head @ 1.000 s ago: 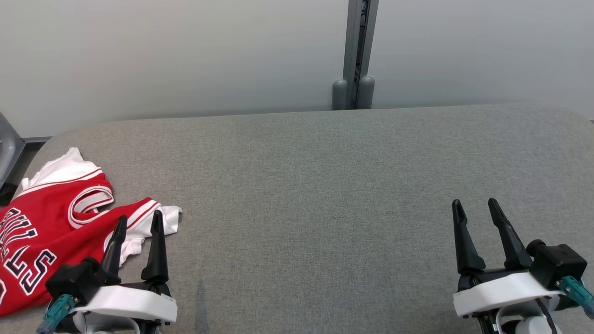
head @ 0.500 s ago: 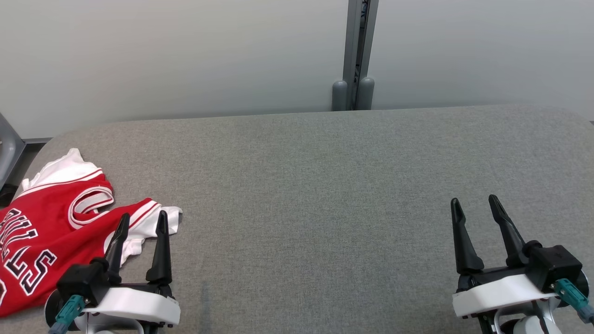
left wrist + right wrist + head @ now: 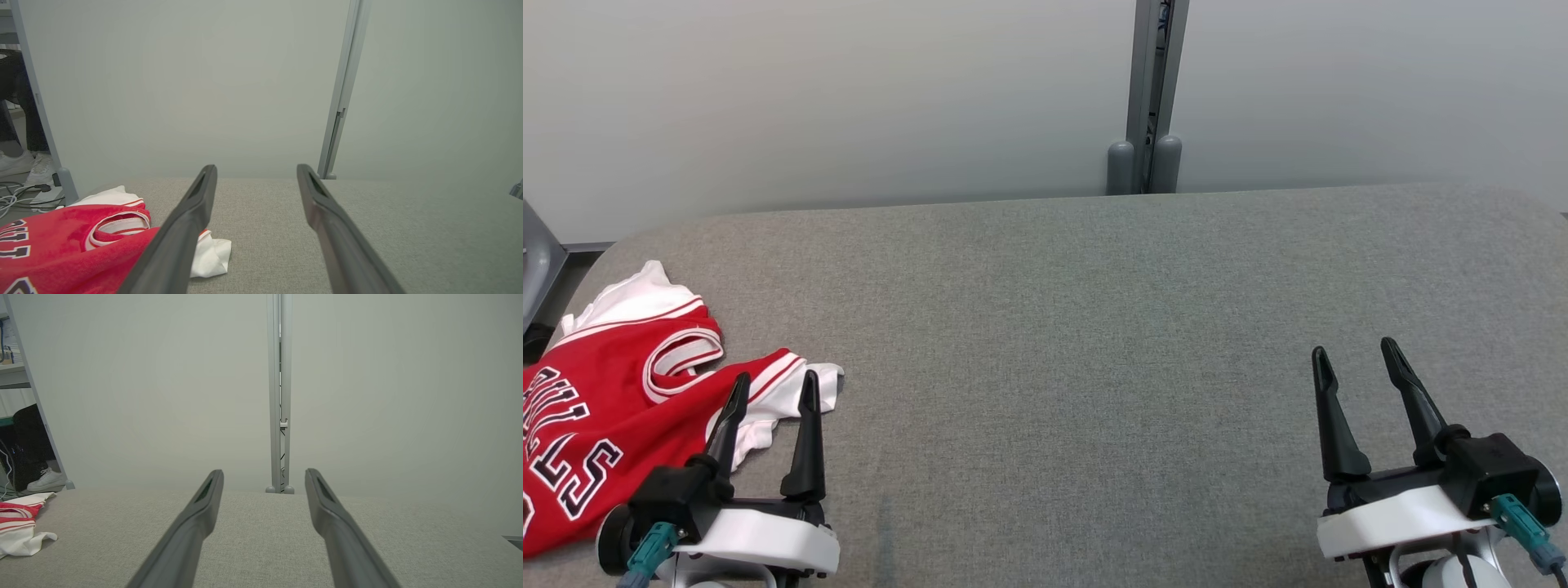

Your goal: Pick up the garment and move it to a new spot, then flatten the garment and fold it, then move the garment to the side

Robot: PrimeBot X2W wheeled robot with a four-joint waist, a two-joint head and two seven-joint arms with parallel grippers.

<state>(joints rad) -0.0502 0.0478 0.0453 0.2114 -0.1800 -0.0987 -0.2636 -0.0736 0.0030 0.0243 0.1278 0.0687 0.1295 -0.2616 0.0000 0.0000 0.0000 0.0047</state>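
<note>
The garment (image 3: 613, 408) is a red and white basketball jersey with dark lettering, lying crumpled at the left end of the grey table (image 3: 1078, 343). It also shows at the lower left as the garment (image 3: 61, 245) and at the far left as the garment (image 3: 18, 528). My left gripper (image 3: 774, 377) hovers open at the jersey's right edge, its fingers (image 3: 192, 216) empty, with the left one overlapping the cloth in the view. My right gripper (image 3: 1352, 347) stands open and empty near the table's right front, far from the jersey.
A pale partition wall with a grey metal post (image 3: 1150, 90) stands right behind the table. Past the table's left end are a grey frame leg (image 3: 61, 179), cables on the floor and a person's white shoes (image 3: 24, 163). The table's middle is bare grey fabric.
Both grippers have turned slightly, staying almost where they were. The jersey lies as before.
</note>
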